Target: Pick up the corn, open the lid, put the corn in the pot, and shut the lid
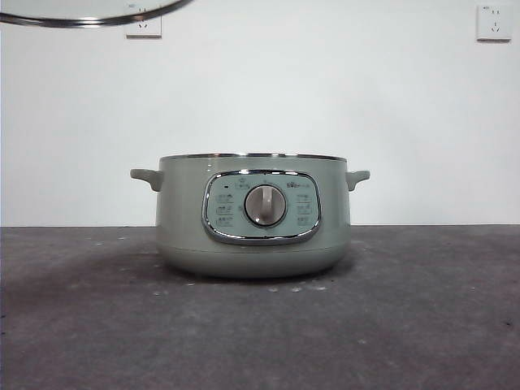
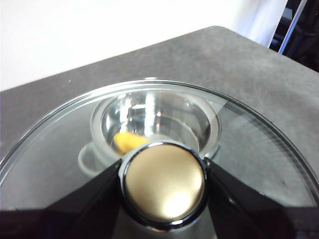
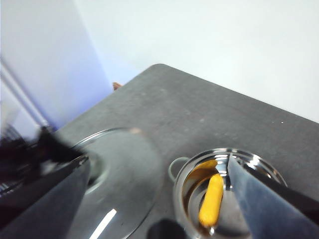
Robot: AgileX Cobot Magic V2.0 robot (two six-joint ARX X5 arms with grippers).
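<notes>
Glass lid [image 2: 149, 149], likely heavy, slick and breakable, is hanging by its knob [image 2: 163, 181] in the left gripper [image 2: 163, 185] at the pot's [image 1: 253, 215] ten o'clock, corn [image 3: 211, 200] lying inside, right gripper [image 3: 159, 199] gaping empty.

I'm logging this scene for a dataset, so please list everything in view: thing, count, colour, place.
pot: one, sage green with chrome-framed panel and silver dial, standing open mid-table.
corn: one, yellow-orange, lying inside the pot.
lid: one, clear glass with chrome rim, held in the air above the pot, off to one side.
table: one, dark grey.
wall sockets: two, white, on the white wall.
left gripper: black, shut on the lid's knob.
right gripper: black, open, empty, above the pot.
</notes>
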